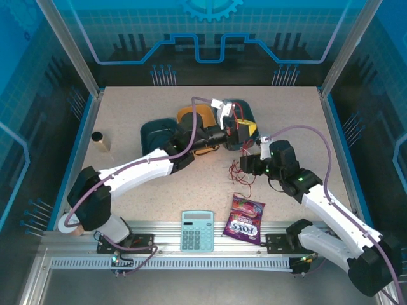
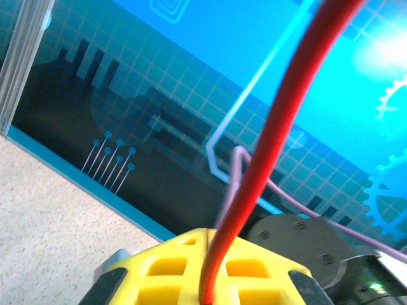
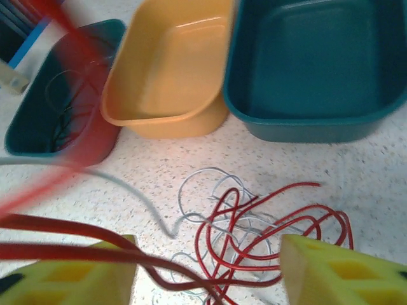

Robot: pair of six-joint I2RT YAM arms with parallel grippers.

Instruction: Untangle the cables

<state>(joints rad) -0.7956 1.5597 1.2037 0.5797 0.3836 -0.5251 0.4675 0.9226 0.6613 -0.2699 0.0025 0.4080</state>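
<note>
Your left tool (image 2: 210, 276) is clenched on the red cable (image 2: 280, 127), which rises out from between its yellow fingers and away; keep that pinch firm, since it is your anchor.

Your right tool (image 3: 206, 279) has its jaws standing apart with nothing pinched; it hangs well above the desk (image 3: 362, 165), on the arm-base side of the yellow tub (image 3: 165, 121). Below it lies the trouble: red loops piled over the white cable (image 3: 149, 206), whose thin pale coils run under and through them. Thin dark loops, probably the black cable, lie in the dark tub (image 3: 35, 130) beside the yellow tub's left wall; the teal tub (image 3: 318, 70) on its other side looks bare.

The step in hand, I judge, is a second hold on the red cable so that you can draw it off the white one. Close on a single red strand, not a bundle, and check that no white coil sits between the fingers; a strand at the outer edge of the pile looks safest. Then pull slowly away from the yellow tub; if the white coils start to drag along, stop and pick another strand.
</note>
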